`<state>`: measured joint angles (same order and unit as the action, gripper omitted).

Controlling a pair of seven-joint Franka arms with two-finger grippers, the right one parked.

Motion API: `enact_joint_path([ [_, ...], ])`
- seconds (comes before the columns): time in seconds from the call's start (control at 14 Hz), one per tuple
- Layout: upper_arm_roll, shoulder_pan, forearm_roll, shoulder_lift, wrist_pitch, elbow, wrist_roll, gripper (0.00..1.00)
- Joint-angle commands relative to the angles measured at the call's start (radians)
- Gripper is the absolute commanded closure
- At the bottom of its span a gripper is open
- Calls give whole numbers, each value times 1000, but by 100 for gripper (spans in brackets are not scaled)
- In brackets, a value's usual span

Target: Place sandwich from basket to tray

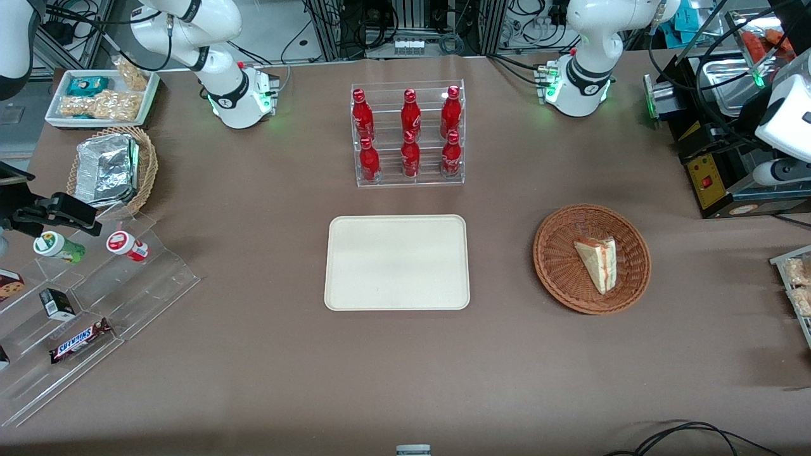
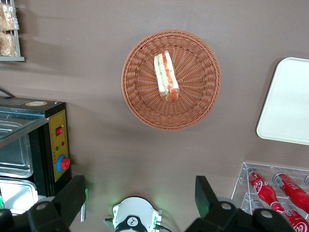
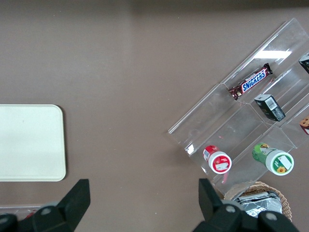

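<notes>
Front view shows the sandwich (image 1: 599, 263) lying on its side roughly in the middle of the basket. It is a pale bread wedge with an orange-red stripe along the cut edge; the left wrist view adds a green layer beside the red. The tray (image 1: 397, 262) sits bare, well apart from the basket, nearer the bench's centre, with a clear rack of red bottles (image 1: 408, 133) farther from the front camera.

The gripper (image 2: 140, 203) hangs high above the bench, off to one side of the basket and not over it; its jaws stand wide apart and hold nothing.

The reach has probably not begun. A good approach would centre over the wedge, turn the wrist so the jaws close across the two bread faces, not along the filling, and squeeze lightly, since soft bread likely crushes. Descending too deep risks snagging the wicker weave.
</notes>
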<state>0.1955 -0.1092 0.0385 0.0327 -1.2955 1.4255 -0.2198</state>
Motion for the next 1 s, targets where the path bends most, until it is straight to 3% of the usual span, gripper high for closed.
enact_joint_path([
  [0.0, -4, 3, 12, -5, 21, -7, 11, 0],
  [0.5, -4, 6, 14, 48, 10, -8, 7, 0],
  [0.79, -4, 6, 9, 117, 2, -7, -201, 0],
  [0.93, -4, 8, 14, 138, -54, 12, -223, 0],
])
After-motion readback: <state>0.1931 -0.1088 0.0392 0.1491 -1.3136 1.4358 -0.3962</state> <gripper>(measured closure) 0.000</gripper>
